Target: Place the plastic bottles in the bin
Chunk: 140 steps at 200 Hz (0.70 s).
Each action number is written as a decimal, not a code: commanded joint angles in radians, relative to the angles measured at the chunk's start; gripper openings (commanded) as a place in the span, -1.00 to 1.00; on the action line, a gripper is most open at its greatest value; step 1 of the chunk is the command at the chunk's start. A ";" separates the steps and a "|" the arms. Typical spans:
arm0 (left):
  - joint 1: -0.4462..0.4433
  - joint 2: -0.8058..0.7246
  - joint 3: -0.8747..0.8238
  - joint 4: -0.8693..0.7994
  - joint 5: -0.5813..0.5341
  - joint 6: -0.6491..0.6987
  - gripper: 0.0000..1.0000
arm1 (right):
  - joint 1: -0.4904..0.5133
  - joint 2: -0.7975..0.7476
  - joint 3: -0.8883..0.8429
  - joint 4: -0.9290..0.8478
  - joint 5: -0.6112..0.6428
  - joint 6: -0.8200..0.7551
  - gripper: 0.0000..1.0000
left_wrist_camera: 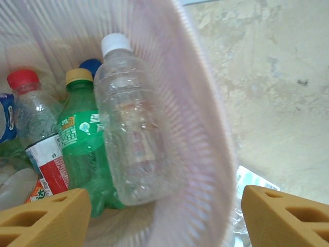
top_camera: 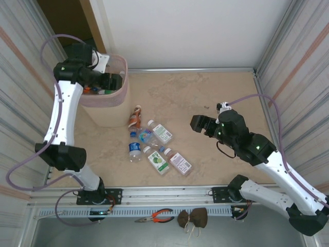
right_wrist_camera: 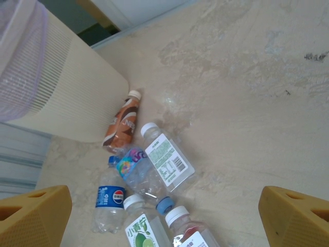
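bottles and bin: stock by place

left gripper (left_wrist_camera: 164, 206): above the bin (top_camera: 115, 110), claw wide, empty. right gripper (right_wrist_camera: 164, 206): over the table (top_camera: 216, 92), claw wide, empty. in bin: clear bottle (left_wrist_camera: 133, 134), green bottle (left_wrist_camera: 82, 139), several more. on table: six loose bottles (top_camera: 154, 146) lying near the bin's foot.

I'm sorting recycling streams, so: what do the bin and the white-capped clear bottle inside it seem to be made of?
The bin looks like moulded plastic: its pale pink upper wall is finely ribbed and lets light through, its cream lower body is matte. The white-capped clear bottle appears to be thin glossy transparent plastic, with dimpled see-through walls; its cap looks opaque plastic.
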 commanded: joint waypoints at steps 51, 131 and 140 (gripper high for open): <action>-0.188 -0.249 -0.188 0.028 -0.125 -0.088 0.44 | -0.027 -0.033 0.050 -0.070 0.001 -0.045 0.86; -0.329 -0.475 -0.644 0.181 -0.248 -0.230 0.42 | -0.029 -0.028 0.064 -0.106 -0.026 -0.037 0.86; -0.331 -0.493 -0.696 0.196 -0.245 -0.253 0.42 | -0.029 -0.023 0.066 -0.105 -0.028 -0.036 0.86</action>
